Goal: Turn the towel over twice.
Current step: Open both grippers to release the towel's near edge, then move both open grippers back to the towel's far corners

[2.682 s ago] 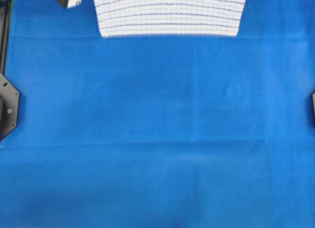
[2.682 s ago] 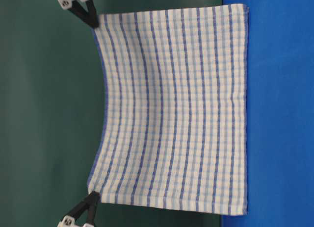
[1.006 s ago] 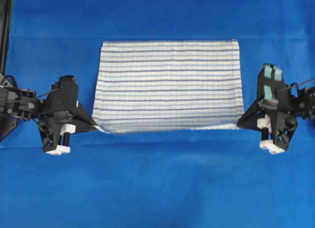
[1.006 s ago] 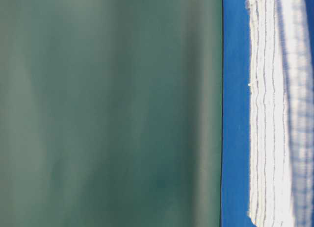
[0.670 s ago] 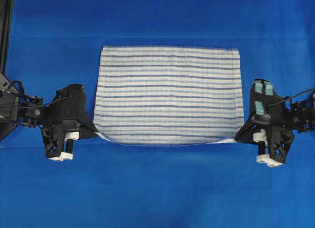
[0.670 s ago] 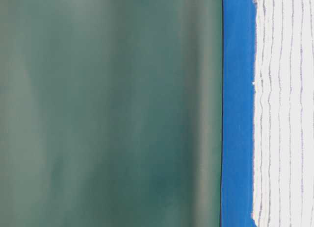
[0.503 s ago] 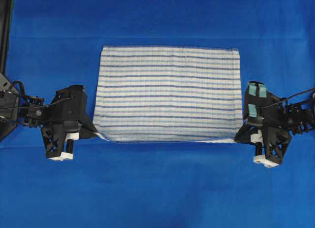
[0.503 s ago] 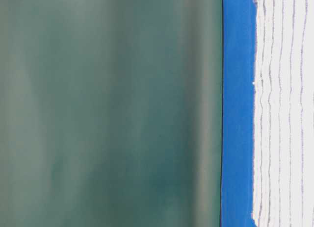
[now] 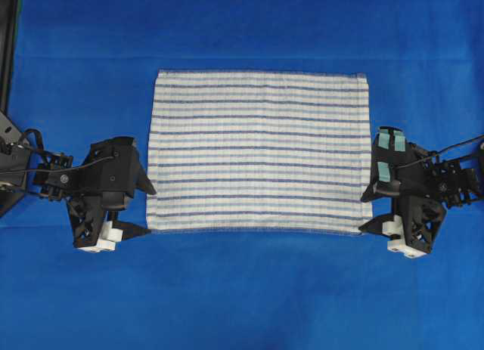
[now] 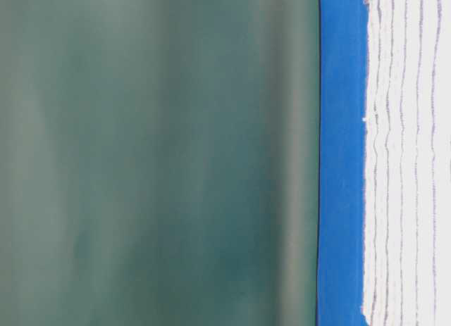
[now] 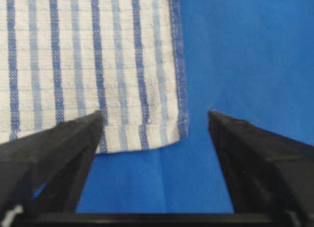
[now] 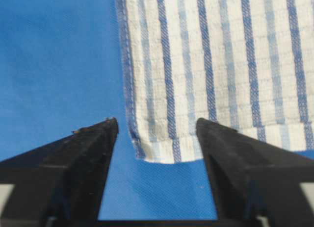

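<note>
You see the white woven towel with thin blue stripes lying flat in the middle of the plain blue table cloth. The left gripper and right gripper stand wide open at its near corners, holding nothing. How many turns are done, I cannot tell.

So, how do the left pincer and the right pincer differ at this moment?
The left pincer stands at the towel's left edge, the right pincer at its right edge. The right pincer's arm carries light green tape patches; the left pincer's arm shows none. In the wrist views, the towel corner lies nearer the right finger of the left pincer, and nearer the left finger of the right pincer. Both are open, holding nothing, by the towel's near corners.
</note>
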Robot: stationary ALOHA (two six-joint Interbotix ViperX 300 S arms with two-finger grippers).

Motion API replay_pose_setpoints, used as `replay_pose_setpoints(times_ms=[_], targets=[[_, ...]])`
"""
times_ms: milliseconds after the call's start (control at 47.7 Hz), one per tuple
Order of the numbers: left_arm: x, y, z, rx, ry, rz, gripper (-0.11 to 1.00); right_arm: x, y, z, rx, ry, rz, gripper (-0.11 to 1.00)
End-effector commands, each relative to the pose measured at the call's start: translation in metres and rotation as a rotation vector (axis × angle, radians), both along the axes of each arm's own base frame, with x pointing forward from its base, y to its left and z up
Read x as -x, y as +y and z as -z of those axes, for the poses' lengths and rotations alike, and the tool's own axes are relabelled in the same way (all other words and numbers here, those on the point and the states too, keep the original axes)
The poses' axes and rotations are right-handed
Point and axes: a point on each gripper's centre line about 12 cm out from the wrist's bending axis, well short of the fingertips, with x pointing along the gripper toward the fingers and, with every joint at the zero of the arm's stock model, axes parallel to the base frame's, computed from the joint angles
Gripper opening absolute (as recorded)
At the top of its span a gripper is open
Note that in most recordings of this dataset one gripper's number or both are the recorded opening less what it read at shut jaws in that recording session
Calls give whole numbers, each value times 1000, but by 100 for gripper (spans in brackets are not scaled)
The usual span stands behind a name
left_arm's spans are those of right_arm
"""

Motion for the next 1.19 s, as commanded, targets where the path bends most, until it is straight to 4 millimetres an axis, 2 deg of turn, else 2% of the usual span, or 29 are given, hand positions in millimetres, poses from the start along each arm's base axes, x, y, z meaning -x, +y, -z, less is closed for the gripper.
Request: replay_pose_setpoints(times_ms=[0, 126, 272, 545, 712, 901, 1173], targets=[[-6, -2, -15, 5, -54, 8, 88, -7, 1, -17, 9, -63, -20, 63], [-9, 5, -29, 6, -94, -15, 88, -7, -11, -30, 45, -109, -18, 61], [-12, 30, -43, 0, -147, -98, 86, -5, -40, -47, 112, -165, 33, 61], [-12, 81, -50, -87, -185, -222, 86, 5, -96, -70, 220, -242, 181, 61], [-11, 102, -57, -112, -223, -289, 86, 10, -114, -72, 252, -244, 234, 61], [-10, 116, -58, -157, -225, -308, 86, 12, -124, -70, 259, -228, 272, 61], [-4, 148, -50, -223, -189, -380, 86, 16, -160, -44, 283, -121, 376, 61]])
